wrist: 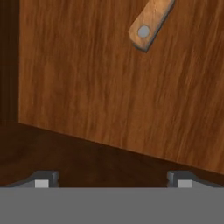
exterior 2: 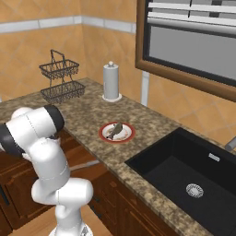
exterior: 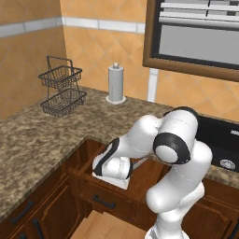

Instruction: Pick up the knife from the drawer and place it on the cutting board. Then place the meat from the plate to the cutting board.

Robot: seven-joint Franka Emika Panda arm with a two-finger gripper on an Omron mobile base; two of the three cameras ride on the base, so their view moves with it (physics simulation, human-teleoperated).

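Tan wooden handle of the knife was seen on the drawer floor at the hand view's upper right, long axis slanting up-right, well ahead of the gripper, whose fingertips were spread, nothing gripped.

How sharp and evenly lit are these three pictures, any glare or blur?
Left base view: soft and grainy, flat light, faint sheen on the arm, no hard shadows. Right base view: equally soft, the sink reads deep black. Hand view: the drawer wood grain is smeared, the knife handle fairly crisp, dark shade along the left wall.
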